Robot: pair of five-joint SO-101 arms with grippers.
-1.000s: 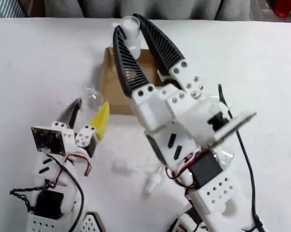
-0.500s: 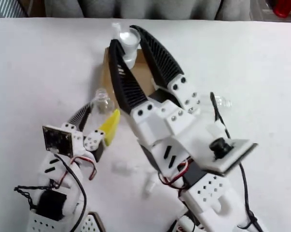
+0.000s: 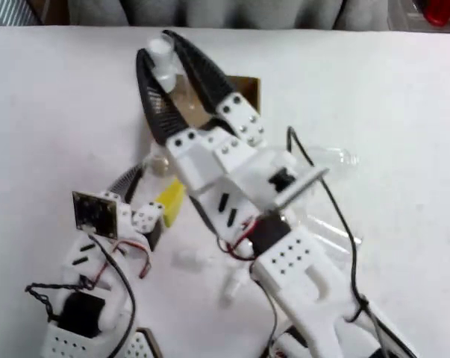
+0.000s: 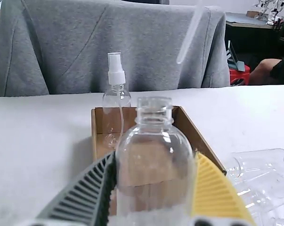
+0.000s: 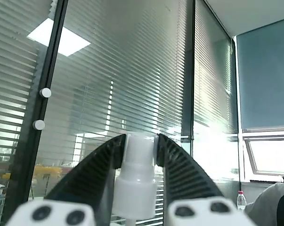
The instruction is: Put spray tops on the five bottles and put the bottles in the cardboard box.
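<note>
My left gripper (image 3: 159,175) (image 4: 154,159), with one grey and one yellow finger, is shut on an upright clear bottle (image 3: 159,160) (image 4: 151,141) whose neck is bare. It stands just in front of the cardboard box (image 3: 247,86) (image 4: 186,123). My right gripper (image 3: 159,46) (image 5: 139,139), with black fingers, is shut on a white spray top (image 3: 163,54) (image 5: 134,183) held high over the box's far left corner. Its dip tube (image 4: 189,37) hangs above the box. One bottle with a spray top (image 4: 116,94) stands upright at the box's far end.
Clear bottles without tops lie on the table to the right of the box (image 3: 336,158) (image 4: 259,169). Two loose white spray tops (image 3: 187,259) (image 3: 236,282) lie in front, between the arms' bases. A grey cloth-covered chair back (image 4: 109,42) stands behind the table's far edge.
My right arm has swung left with the spray top, from over the box's middle to its far left corner. The left gripper with the bottle shifted slightly right, closer to the box.
</note>
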